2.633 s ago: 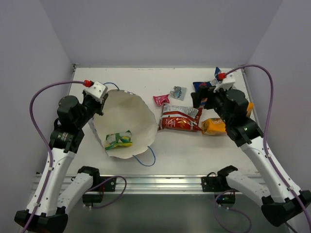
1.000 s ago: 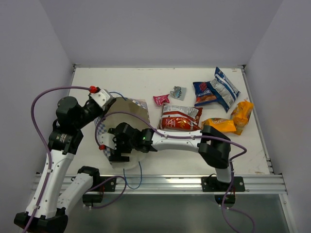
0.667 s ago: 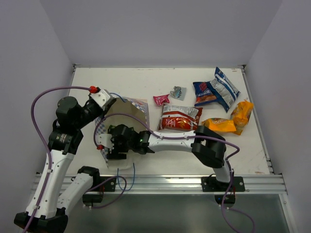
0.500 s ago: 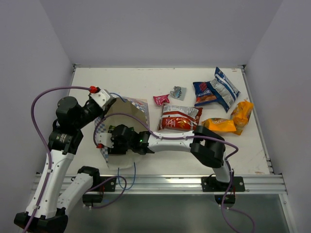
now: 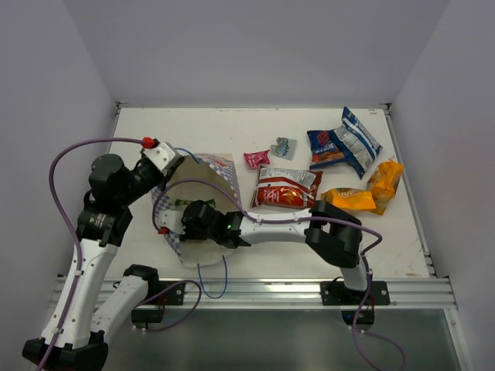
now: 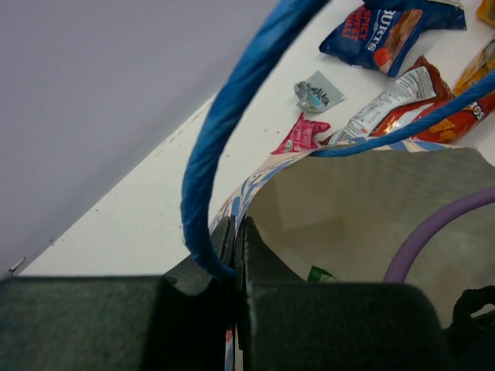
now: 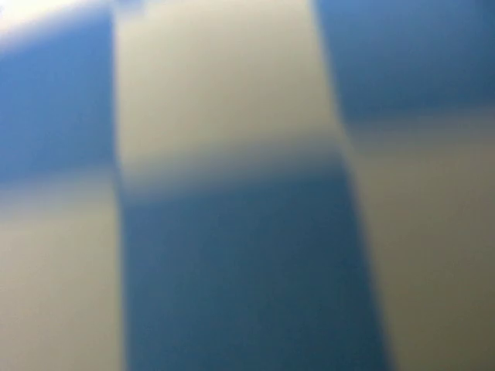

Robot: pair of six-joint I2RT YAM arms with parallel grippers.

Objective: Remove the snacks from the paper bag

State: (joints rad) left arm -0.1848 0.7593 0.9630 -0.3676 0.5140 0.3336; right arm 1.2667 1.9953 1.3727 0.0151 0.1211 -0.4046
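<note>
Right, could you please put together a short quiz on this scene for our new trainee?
1. True or false: the left pincer is clamped on the rim of the paper bag.
2. How many packets lie on the table outside the bag?
3. Where is the green packet? A inside the bag; B on the bare table; C hanging from the left pincer.
Key: 1 true. 2 seven: pink, silver, red, blue, blue-white, two orange. 3 A.
</note>
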